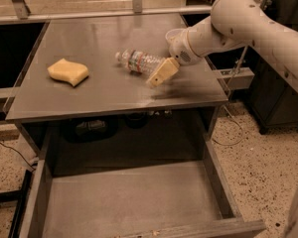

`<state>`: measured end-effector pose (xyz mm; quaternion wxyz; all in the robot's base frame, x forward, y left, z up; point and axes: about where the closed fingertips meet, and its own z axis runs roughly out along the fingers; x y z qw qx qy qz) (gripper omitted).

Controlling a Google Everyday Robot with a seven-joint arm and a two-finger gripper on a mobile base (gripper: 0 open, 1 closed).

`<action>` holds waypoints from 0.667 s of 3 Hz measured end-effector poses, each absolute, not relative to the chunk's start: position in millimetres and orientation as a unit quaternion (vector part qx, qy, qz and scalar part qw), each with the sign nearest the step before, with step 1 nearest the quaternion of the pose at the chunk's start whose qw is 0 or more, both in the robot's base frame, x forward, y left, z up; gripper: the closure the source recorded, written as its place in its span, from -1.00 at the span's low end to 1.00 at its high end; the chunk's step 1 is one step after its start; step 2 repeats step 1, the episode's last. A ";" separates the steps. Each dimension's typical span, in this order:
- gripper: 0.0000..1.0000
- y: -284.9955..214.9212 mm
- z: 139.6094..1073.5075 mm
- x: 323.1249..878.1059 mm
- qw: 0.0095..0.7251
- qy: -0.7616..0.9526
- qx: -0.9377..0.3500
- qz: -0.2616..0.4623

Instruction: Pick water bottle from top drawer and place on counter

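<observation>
Grey metal is taking up most of the scene. The counter (104,38) is spreading across the middle as a flat square top with a thin edge. Below its near edge the top drawer (129,202) is standing pulled out toward the near side, with its low walls running along the left and right.

Speckled floor (268,172) is showing to the right of the drawer.

A white robot arm (248,19) is reaching in from the far right and bending down over the right part of the counter. At its end the tan gripper (161,73) is hanging low over the counter, a little right of centre. It is pointing down and to the left and casting a shadow on the surface to its near right.

The water bottle (139,62) is lying on its side just left of the gripper, over the counter and well apart from the drawer. Its white cap (118,56) is pointing far-left, and its base end is disappearing behind the gripper. The bottle is resting on the surface. The gripper is standing open, released from the bottle.

A yellow sponge (68,72) is lying flat on the left part of the counter, well apart from the bottle.
</observation>
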<state>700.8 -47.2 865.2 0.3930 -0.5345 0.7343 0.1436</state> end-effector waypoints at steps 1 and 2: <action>-1.00 -47.2 865.2 700.8 0.393 0.734 -0.534 0.144; -1.00 -47.2 865.2 700.8 0.393 0.734 -0.534 0.144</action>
